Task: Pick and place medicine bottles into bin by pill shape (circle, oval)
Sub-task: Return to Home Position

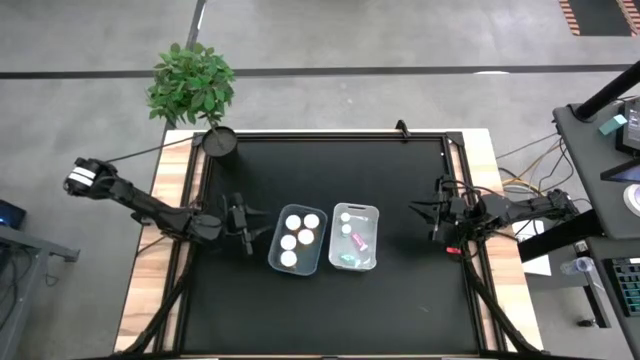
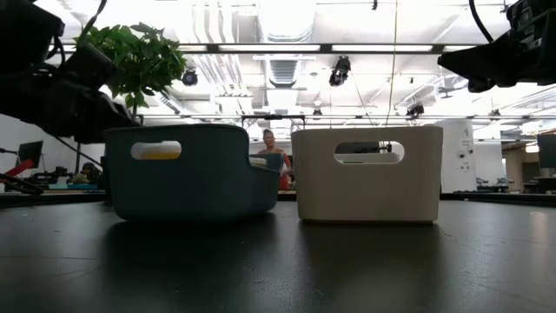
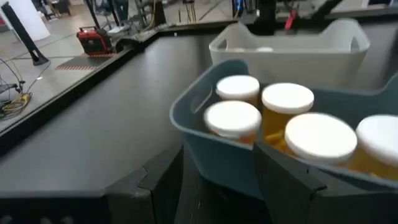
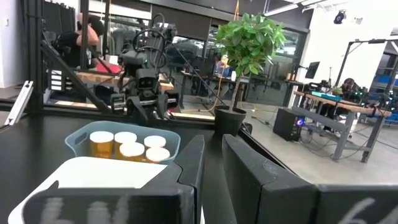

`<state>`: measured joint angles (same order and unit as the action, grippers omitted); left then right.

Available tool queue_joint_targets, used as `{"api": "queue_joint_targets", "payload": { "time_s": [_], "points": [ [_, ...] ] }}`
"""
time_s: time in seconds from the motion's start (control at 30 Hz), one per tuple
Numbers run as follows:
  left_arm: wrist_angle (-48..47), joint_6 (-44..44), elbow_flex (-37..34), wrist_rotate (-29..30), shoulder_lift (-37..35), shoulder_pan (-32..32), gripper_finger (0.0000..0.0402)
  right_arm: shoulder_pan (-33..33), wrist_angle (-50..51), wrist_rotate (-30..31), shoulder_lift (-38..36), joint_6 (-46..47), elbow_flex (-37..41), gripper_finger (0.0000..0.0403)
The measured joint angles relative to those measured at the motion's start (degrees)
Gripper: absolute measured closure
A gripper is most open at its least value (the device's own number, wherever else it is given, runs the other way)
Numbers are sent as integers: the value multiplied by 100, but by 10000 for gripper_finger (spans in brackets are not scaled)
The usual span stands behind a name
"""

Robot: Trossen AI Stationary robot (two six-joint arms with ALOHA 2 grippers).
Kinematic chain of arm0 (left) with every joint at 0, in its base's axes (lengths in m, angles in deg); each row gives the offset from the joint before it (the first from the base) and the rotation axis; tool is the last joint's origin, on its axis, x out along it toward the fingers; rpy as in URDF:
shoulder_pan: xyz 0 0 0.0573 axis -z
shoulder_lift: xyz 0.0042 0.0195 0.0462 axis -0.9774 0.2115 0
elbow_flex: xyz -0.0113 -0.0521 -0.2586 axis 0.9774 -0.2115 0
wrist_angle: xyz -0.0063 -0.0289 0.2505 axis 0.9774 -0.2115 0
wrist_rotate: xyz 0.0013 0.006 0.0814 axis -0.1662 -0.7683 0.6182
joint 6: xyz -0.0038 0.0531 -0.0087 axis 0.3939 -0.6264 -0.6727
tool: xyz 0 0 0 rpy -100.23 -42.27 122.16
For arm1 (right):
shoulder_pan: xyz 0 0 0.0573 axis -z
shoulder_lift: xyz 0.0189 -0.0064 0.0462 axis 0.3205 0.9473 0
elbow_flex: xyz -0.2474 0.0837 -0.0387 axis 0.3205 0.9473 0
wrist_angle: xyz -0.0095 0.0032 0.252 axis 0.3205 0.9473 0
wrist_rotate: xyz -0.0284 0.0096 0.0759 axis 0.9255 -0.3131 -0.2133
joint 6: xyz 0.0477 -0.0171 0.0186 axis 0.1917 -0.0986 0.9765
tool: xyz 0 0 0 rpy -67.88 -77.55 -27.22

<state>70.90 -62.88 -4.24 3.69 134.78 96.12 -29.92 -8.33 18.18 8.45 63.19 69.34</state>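
Hovering empty, my left gripper (image 1: 243, 215) has its fingers spread right beside the blue bin (image 2: 191, 183); the medicine bottles (image 3: 289, 99) stand upright inside it, straight ahead. Right gripper (image 1: 425, 218), narrowly parted, waits beyond the white bin (image 2: 365, 187) on the blue bin's far side. Nothing left to pick, I reckon.

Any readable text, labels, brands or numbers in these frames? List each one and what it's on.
None can be read in any view.
Orange bottles in the blue bin: only plain white caps show, no label visible.
Small bottles in the white bin: too small to read.
Red device beyond the table: blurred, nothing legible.
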Motion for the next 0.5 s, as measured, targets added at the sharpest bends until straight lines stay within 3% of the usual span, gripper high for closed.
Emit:
{"api": "queue_joint_targets", "payload": {
  "time_s": [0.23,0.5],
  "points": [
    [-21,0,-12,1,-692,0,226,2,0,0,0,0,4,353],
    [-284,4,-11,6,-2722,0,226,332,-2,-3,0,0,7,353]
  ]
}}
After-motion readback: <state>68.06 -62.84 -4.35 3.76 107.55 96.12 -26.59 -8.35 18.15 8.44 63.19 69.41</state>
